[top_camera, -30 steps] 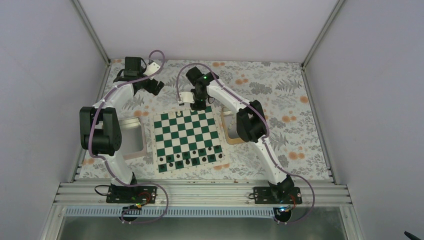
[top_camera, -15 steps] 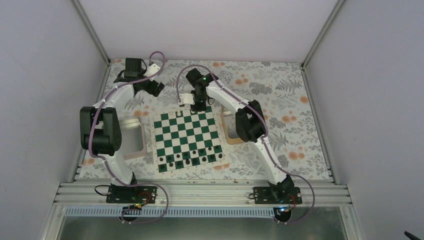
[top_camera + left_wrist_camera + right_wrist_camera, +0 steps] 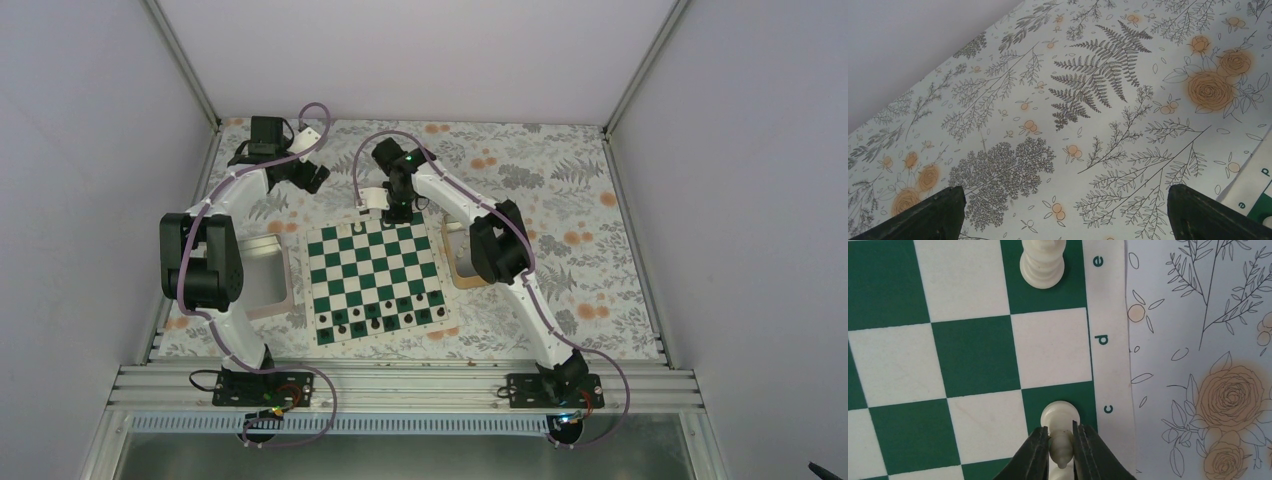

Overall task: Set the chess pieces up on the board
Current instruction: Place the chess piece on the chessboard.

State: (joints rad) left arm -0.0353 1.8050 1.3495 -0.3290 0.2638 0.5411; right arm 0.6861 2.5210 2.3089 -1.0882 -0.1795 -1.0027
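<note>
You had your right gripper (image 3: 1060, 434) pinched narrowly on the slim upper stem of a light, stiff, easily tipped white piece (image 3: 1060, 415) standing on the far-edge c square of the board (image 3: 973, 355), left gripper (image 3: 1063, 190) spread wide.

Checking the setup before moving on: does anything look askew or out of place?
Only the flat green-and-white chessboard stands out: it lies slightly rotated on the floral-print table. The small cream chess piece in the right claw and its cream neighbour stand upright on dark squares.
</note>
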